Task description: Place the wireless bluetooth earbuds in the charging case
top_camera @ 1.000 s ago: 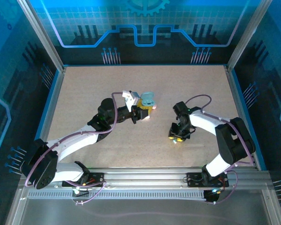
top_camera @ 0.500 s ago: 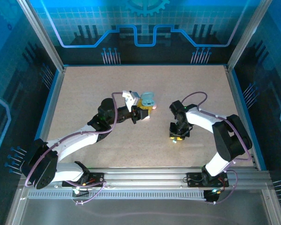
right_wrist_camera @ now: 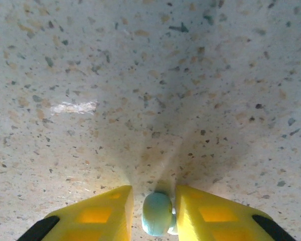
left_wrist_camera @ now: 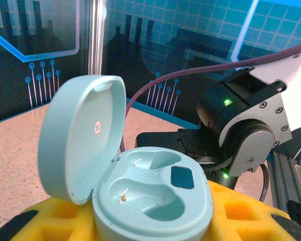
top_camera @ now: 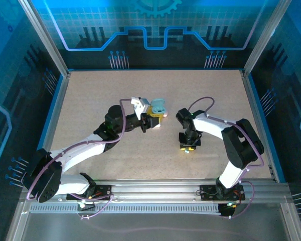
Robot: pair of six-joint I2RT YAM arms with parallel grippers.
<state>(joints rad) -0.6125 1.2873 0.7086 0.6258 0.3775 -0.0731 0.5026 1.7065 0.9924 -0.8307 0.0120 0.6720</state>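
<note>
From above, the left jaws are holding the open charging case (top_camera: 159,106) at mid-desk (top_camera: 100,95); the right jaws are pointing down nearby, the case lying to their left. At the left wrist, yellow pads (left_wrist_camera: 241,206) are clamping the case, its sockets lying empty. Under the right wrist, a light blue earbud (right_wrist_camera: 158,213) is sitting lengthwise between narrowly parted jaws, touching one pad; a firm pinch cannot be told.

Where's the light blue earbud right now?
In the right wrist view the earbud sits at bottom centre between the yellow fingers of the right gripper, close to the speckled table; from above, that gripper is right of the open case.
</note>
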